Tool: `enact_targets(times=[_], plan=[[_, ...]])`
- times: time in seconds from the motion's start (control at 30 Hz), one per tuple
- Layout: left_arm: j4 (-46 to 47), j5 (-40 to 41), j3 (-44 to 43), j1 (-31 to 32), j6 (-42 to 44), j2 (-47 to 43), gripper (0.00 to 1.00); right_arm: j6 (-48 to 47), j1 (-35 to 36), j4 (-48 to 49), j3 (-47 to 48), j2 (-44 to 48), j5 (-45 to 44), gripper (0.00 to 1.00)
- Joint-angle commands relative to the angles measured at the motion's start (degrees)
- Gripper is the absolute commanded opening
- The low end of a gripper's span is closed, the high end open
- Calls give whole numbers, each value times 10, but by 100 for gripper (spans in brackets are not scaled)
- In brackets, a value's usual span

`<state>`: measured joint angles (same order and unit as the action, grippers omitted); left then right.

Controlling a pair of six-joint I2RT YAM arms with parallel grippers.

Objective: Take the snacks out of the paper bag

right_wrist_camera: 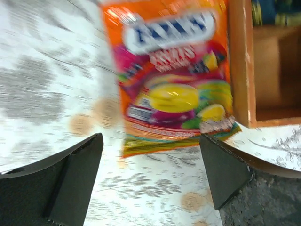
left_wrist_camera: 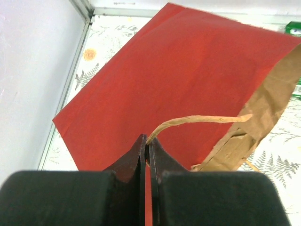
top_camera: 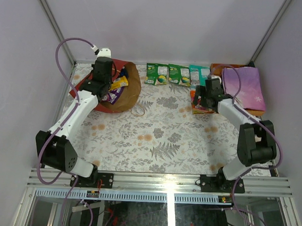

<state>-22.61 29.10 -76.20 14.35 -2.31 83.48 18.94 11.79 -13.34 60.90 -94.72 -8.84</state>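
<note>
At the surface's far-left corner, the left tool [left_wrist_camera: 146, 142] is pinched shut on the handle [left_wrist_camera: 197, 119] of the paper bag [left_wrist_camera: 178, 80]. The right tool [right_wrist_camera: 149, 143], wide open, hovers over an orange packet [right_wrist_camera: 174, 70] beside the tray [right_wrist_camera: 240, 61] edge, far right.

The bench [top_camera: 160, 138] lies open at centre and bottom; the paper bag [top_camera: 133, 87] blocks upper left, the packets [top_camera: 178, 75] (a row) and the tray [top_camera: 221, 67] crowd top right.

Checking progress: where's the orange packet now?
Right side, right wrist view: the orange packet lies beside the wooden tray, under the right arm's open fingers.
</note>
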Motion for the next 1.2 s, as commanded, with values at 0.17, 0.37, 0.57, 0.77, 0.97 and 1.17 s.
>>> enact_targets(times=[0.17,0.37,0.57,0.77,0.97,1.17], plan=[[-49,27,-92,43,-13,-11,0,164,169,317,58,27,159,94],[-103,56,-123,109,-37,-1,0,416,240,636,102,-172,231,89],[-182,82,-143,182,-89,-6,0,541,279,794,125,-285,177,85],[-241,127,-79,186,-124,-72,0,605,305,813,125,-321,114,84],[-270,49,12,186,-159,-180,0,599,305,771,76,-302,25,78],[-290,41,42,186,-166,-214,0,603,305,665,89,-305,12,78]])
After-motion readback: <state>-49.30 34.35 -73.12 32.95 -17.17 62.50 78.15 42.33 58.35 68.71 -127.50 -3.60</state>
